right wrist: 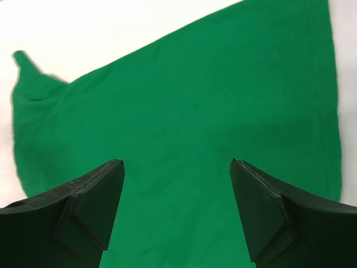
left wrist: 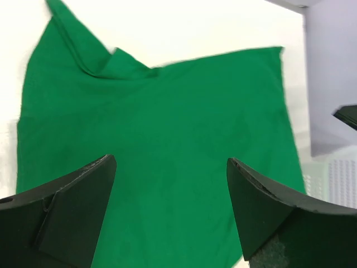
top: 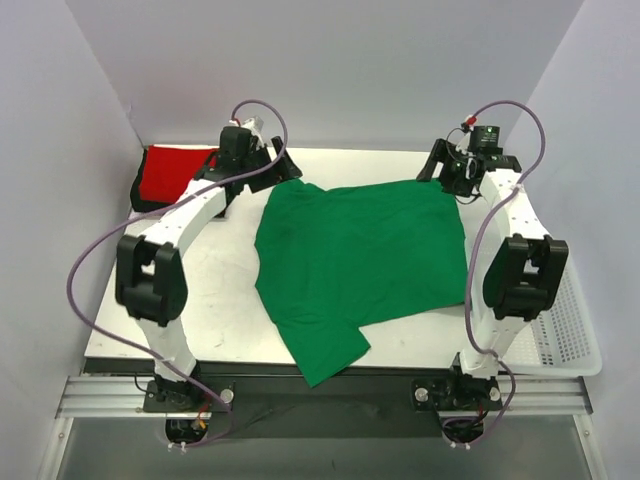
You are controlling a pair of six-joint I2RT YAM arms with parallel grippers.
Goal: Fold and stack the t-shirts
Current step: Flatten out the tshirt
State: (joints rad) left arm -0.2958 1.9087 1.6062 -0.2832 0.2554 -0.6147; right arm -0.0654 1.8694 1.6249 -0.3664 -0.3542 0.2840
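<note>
green shirt lies spread and unfolded beneath the wide-open, empty left gripper and right gripper; red shirt sits folded far left, so the job looks partly done.

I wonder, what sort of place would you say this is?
Most likely a robotics lab test cell, not a home: white walls box in a white table, the left arm and right arm are bolted to a metal rail at its near edge, and a green t-shirt lies spread.
</note>
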